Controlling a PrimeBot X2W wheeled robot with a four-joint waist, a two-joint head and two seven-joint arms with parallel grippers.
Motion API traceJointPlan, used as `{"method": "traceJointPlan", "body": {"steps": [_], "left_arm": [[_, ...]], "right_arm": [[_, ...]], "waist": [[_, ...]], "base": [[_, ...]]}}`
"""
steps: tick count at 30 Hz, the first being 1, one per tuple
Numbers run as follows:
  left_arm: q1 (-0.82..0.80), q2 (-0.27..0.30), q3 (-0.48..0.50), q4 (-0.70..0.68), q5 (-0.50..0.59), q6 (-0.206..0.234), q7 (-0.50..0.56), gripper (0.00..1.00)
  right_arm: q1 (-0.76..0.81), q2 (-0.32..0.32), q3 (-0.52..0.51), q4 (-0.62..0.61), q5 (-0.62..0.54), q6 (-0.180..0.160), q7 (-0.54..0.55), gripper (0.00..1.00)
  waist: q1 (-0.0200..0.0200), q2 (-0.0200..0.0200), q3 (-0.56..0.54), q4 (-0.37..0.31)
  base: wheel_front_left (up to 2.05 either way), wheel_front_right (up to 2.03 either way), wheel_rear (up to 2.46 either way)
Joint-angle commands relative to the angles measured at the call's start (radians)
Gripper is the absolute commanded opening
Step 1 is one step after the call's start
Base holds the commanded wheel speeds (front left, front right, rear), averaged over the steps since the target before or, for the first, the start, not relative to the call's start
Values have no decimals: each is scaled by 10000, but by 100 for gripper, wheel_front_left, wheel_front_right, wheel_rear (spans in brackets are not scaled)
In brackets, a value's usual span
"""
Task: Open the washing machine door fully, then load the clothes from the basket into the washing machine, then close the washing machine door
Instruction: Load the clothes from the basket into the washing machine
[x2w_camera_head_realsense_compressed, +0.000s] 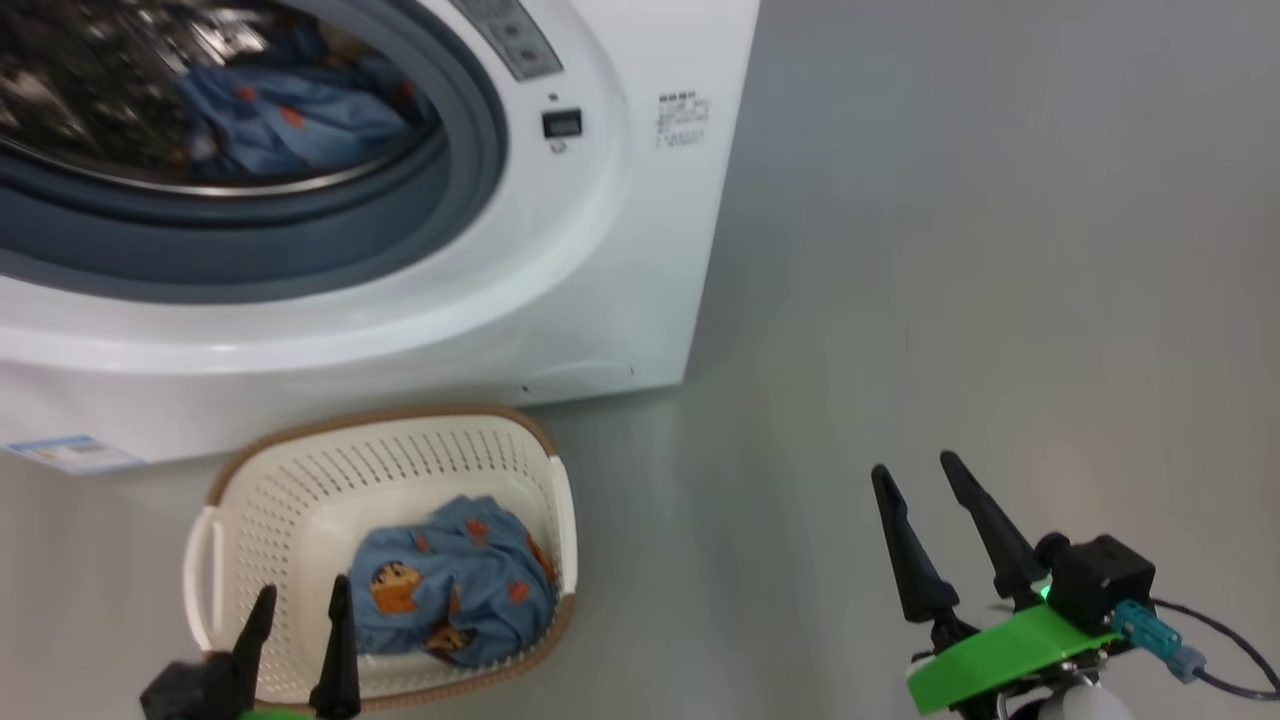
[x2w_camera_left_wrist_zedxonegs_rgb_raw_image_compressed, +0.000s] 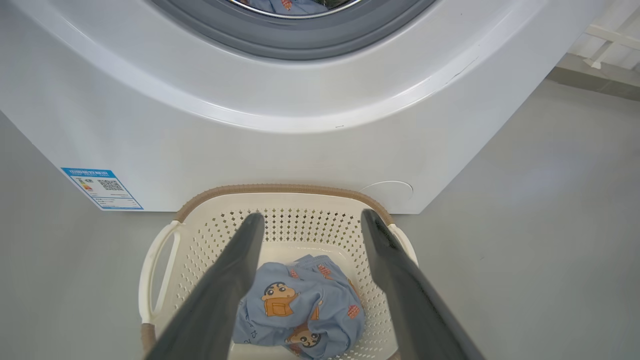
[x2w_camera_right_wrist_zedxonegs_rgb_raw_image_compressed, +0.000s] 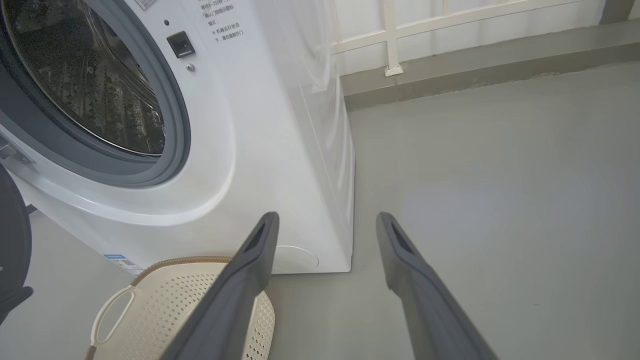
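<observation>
Facing the washing machine (x2w_camera_head_realsense_compressed: 560, 300) with its drum mouth uncovered and a bundle of the clothes (x2w_camera_head_realsense_compressed: 290, 115) lying inside on the steel drum; below it, just in front of the washer's base on the grey floor (x2w_camera_head_realsense_compressed: 900, 250), the basket (x2w_camera_head_realsense_compressed: 390, 450) with another blue printed garment (x2w_camera_head_realsense_compressed: 455, 590) crumpled on its bottom. Holding the left gripper (x2w_camera_head_realsense_compressed: 303, 587) above the basket's near rim, fingers spread apart and gripping nothing, pointed toward that garment; holding the right gripper (x2w_camera_head_realsense_compressed: 914, 464) well off to the right over bare floor, fingers likewise apart and empty.
</observation>
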Motion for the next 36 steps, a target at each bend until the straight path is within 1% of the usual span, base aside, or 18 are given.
{"method": "traceJointPlan", "body": {"steps": [1,6,10,18,23,24,30,36], "left_arm": [[-320,133,300,30,-100,-64,-53,100],[-1326,508,103,1352,-301,-178,-53,100],[-2178,803,-144,2299,-700,-195,-53,100],[-3790,1638,-1366,4043,-1753,-199,107,100],[-4552,2002,-2057,4718,-2417,-200,519,100],[-4552,2002,-2057,4718,-2417,-200,519,100],[-5386,2487,-2835,5266,-3197,-200,1504,100],[-6014,2878,-3365,5625,-3767,-201,1988,100]], "right_arm": [[-222,3,270,-273,-41,62,-118,100],[-544,3,371,-413,41,62,-118,100],[-770,3,360,-526,90,62,-118,100],[-1062,3,431,-717,263,62,-118,100],[-1246,3,479,-869,366,62,-118,100],[-1246,3,479,-869,366,62,-118,100],[-1383,3,534,-1012,545,62,-118,100],[-1448,3,602,-1108,754,62,-118,100]], "waist": [[0,0,874,-368],[0,0,1733,-669],[0,0,2393,-855],[0,0,3554,-1068],[0,0,4170,-1200],[0,0,4170,-1200],[0,0,4891,-1475],[0,0,5375,-1740]], "base": [[0,0,0],[0,0,0],[0,0,0],[0,0,0],[0,0,0],[0,0,0],[0,0,0],[0,0,0]]}}
